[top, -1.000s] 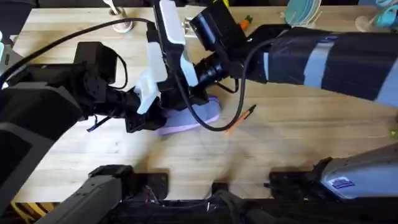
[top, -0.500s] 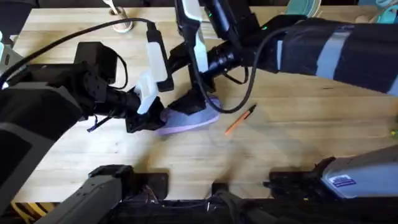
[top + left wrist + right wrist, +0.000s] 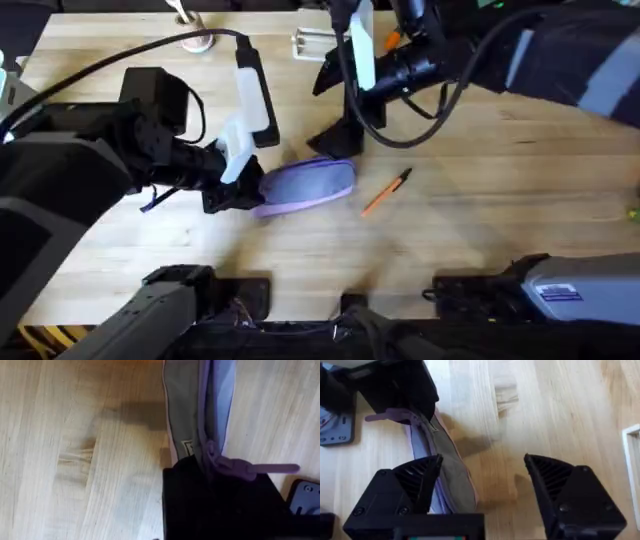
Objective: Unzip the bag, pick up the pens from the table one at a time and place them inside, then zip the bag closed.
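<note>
Pinching the end of the lilac pouch (image 3: 305, 187), the left gripper (image 3: 243, 190) keeps it flat on the table (image 3: 480, 230) | right gripper (image 3: 482, 477) spread wide, holding nothing, above the pouch | zipper looks open | orange pen (image 3: 386, 192) lies beside the pouch, not inside | pouch looks empty | left: put pen in, zip up

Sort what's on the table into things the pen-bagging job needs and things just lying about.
Job:
- lilac pencil pouch, its end held by the left gripper
- zipper pull
- orange pen on the table
- right gripper, open above the pouch

Lying about:
- stubby orange carrot-like toy at the far edge
- white wire frame
</note>
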